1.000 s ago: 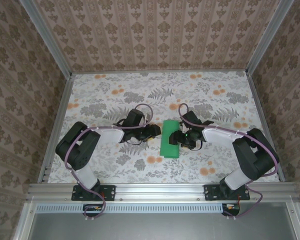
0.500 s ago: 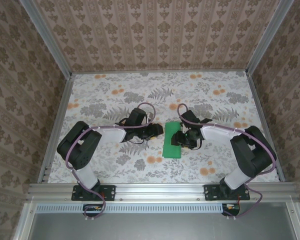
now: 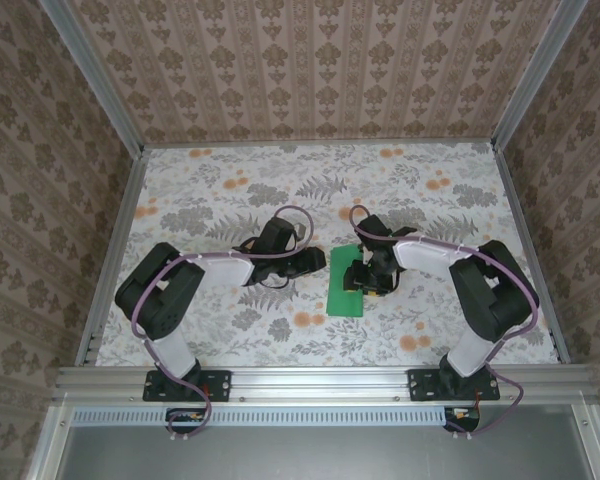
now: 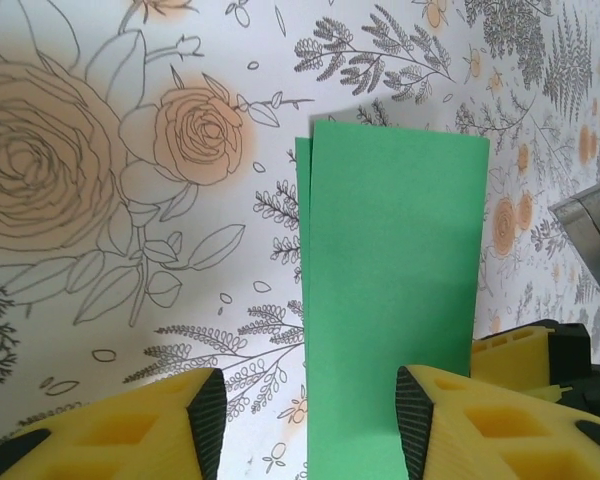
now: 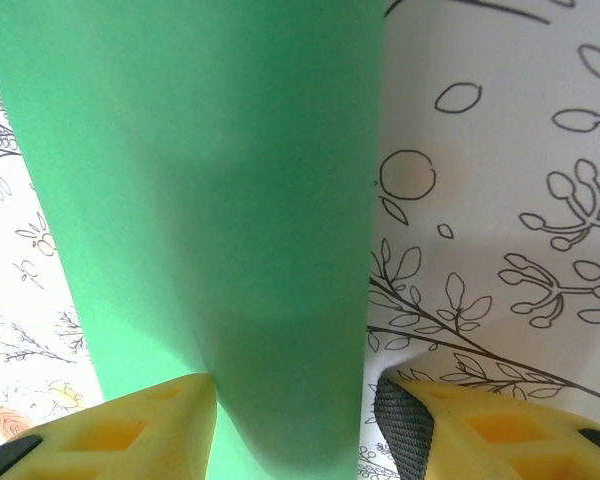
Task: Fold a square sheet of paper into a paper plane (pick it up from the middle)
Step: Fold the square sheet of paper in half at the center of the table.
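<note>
The square sheet of paper is bright green and lies folded in half as a narrow strip on the floral cloth, mid-table. My left gripper sits low at its left edge and is open. In the left wrist view one finger is over the paper and the other is over bare cloth. My right gripper is down on the strip's right half. In the right wrist view its fingers stand apart on either side of a raised hump of the paper, with a thin gap at the right pad.
The floral cloth covers the whole table. Patterned walls and aluminium posts close it in at left, right and back. The right gripper's yellow finger shows beside the paper in the left wrist view.
My right gripper has come down onto the paper and its jaws have narrowed. The left gripper has crept towards the paper's left edge. The strip has shifted slightly.
</note>
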Motion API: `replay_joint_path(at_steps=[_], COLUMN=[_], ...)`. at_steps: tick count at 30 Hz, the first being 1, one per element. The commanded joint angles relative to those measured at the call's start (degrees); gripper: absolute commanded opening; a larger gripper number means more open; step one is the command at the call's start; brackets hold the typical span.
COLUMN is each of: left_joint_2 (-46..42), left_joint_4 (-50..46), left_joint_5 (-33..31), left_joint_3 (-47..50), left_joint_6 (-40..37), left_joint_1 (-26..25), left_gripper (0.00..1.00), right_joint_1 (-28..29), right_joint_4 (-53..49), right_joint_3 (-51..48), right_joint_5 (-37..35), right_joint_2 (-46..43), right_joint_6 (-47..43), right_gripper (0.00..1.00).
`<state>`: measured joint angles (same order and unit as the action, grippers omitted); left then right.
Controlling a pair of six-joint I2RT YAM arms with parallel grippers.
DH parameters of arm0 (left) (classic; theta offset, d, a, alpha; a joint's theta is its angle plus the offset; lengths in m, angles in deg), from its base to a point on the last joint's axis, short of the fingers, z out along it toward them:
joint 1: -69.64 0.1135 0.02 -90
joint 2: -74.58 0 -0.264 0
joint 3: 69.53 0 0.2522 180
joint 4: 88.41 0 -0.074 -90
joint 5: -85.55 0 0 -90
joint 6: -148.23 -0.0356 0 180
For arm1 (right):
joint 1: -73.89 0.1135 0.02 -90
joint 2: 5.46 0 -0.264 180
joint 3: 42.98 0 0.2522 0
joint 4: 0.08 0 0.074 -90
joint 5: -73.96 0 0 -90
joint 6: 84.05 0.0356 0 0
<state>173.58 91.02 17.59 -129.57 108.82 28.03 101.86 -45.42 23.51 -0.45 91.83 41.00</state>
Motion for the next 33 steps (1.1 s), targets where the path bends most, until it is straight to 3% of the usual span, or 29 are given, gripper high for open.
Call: replay_joint_path(at_steps=[1,8,20,33], left_joint_2=[-1.85,0.28,5.71,8.38], left_joint_4=[-2.33,-3.25,-1.89,-1.46], left_joint_5=[-0.92,2.01,7.11,8.49], left_joint_3=[-1.5,-3.79,-6.67,-8.31], left_joint_6=[-3.69,-3.73,-1.15,-0.75], left_joint_1=[-0.31,-0.4,-0.68,-1.99], left_gripper=[0.52,0.51,0.36,0.29], right_joint_1=[0.16,0.16,0.16,0.16], right_joint_4=[-3.47,-5.65,-6.17,-6.57], right_joint_3=[-3.34,-1.82,-1.04,-0.27], right_joint_5=[-2.65,-3.28,-4.34,-4.06], right_joint_2=[6.97,9.96,11.88,12.8], right_joint_6=[-2.89,-4.59,-4.14,-4.57], right_gripper=[0.53,0.53,0.52,0.5])
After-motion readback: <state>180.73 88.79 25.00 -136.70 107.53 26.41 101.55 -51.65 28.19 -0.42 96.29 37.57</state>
